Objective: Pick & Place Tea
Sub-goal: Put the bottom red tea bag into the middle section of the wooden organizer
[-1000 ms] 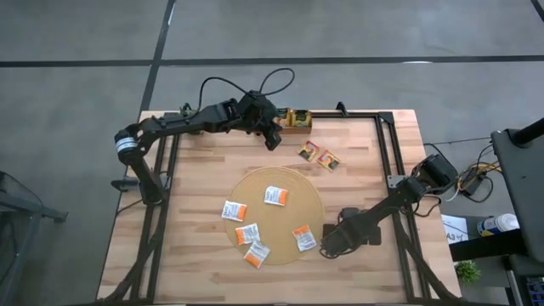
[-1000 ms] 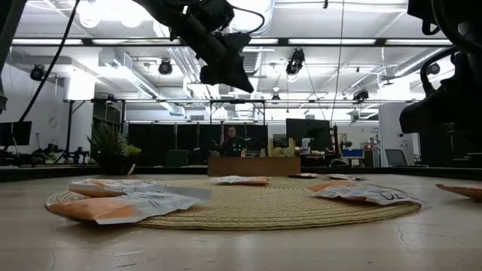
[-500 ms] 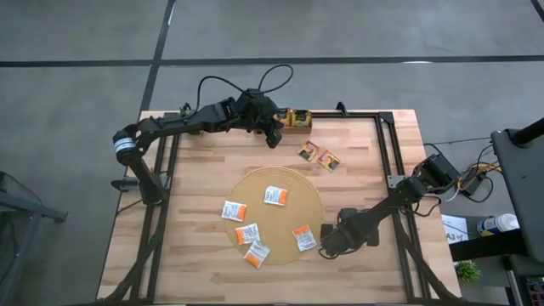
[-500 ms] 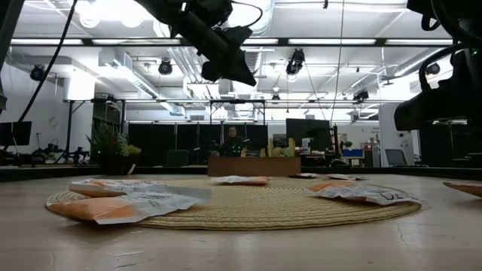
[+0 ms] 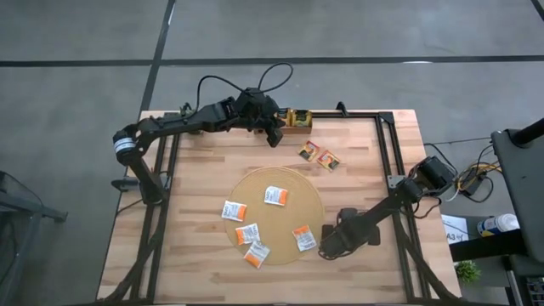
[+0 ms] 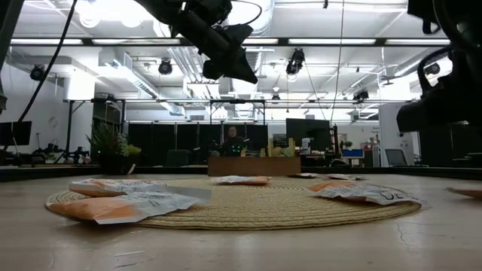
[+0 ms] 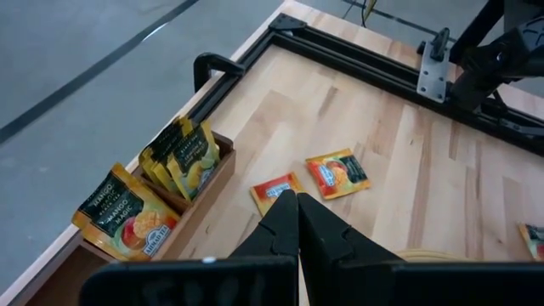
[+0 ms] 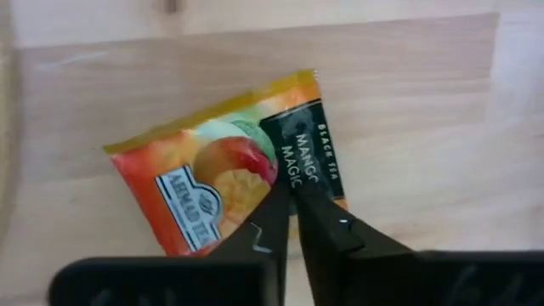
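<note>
Right claw (image 8: pixel 291 200) pinching sachet (image 8: pixel 225 191)

Five white-and-orange tea sachets (image 5: pixel 246 232) lie flat around the middle of the bench. Two orange sachets (image 5: pixel 320 155) lie flat together at 1 o'clock. One orange mango sachet (image 8: pixel 229 183) is pinched at its edge by the right hand (image 8: pixel 293 204).

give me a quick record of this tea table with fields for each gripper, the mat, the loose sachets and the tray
left gripper: jaws shut, empty, raised beside the wooden tray
right gripper: jaws closed on an orange mango sachet, low over the table just off the mat's edge
round mat: five white-and-orange sachets on it
loose sachets: two orange sachets on bare wood near the tray
tray: holds upright green-and-yellow sachets
</note>
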Motion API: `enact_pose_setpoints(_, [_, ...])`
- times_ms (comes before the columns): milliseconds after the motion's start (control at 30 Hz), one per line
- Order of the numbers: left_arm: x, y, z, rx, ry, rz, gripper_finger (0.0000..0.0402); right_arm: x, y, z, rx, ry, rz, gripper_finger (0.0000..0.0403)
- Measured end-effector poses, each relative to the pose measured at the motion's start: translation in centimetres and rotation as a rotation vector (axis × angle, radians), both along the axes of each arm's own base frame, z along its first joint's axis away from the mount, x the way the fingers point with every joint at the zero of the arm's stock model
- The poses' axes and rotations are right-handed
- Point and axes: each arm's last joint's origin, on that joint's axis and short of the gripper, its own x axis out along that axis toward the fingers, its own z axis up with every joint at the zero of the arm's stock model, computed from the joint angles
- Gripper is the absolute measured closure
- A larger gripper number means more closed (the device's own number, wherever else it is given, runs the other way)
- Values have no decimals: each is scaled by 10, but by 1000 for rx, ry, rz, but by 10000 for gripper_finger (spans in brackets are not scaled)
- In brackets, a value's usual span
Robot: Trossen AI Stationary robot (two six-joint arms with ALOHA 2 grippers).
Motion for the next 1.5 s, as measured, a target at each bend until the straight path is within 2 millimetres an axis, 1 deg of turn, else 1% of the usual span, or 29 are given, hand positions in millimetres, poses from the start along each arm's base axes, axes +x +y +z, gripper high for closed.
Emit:
enact_pose_setpoints(333, [0,0,0,0,1,0,401,13,8,20,44,-74,-45,261])
enact_pose_setpoints(467, [0,0,0,0,1,0,401,15,12,25,59,-82,-62,231])
enact_pose_setpoints(567, [0,0,0,0,1,0,401,12,15,27,65,-45,-63,218])
enact_pose_setpoints(700, [0,0,0,0,1,0,401,3,20,29,74,8,-48,209])
enact_pose_setpoints(867, [0,0,0,14,4,-8,401,-5,31,30,82,7,-14,208])
enact_pose_setpoints(1000, [0,0,0,30,8,-18,401,-10,34,28,69,9,-4,208])
enact_pose_setpoints(1200, [0,0,1,32,4,-18,401,-14,28,23,42,8,-9,209])
enact_pose_setpoints(1367, [0,0,1,32,4,-18,401,-21,22,26,48,-23,-15,209])
enact_pose_setpoints(1500, [0,0,1,32,4,-18,401,-32,13,34,58,-55,-13,209])
